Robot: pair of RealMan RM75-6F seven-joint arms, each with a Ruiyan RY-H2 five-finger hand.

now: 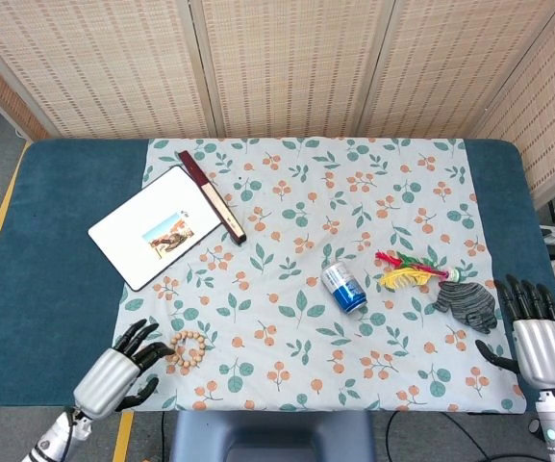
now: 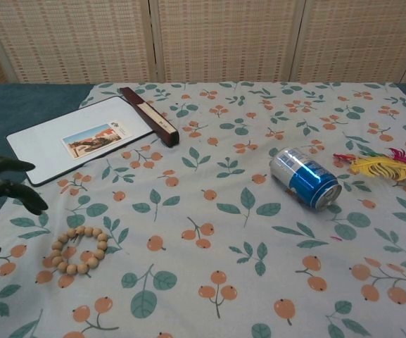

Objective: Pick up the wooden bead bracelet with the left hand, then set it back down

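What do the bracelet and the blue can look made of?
Bracelet: pale tan round beads with a matte surface, most likely unvarnished wood. Blue can: thin metal, probably aluminium; its silver shoulder shines and the blue wall has a glossy printed coat.

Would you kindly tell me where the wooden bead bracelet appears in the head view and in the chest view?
Head view: wooden bead bracelet at lower left, beside the left hand.
Chest view: lower left, below dark fingers.
Shared landmark: the white board, farther back on the same side.
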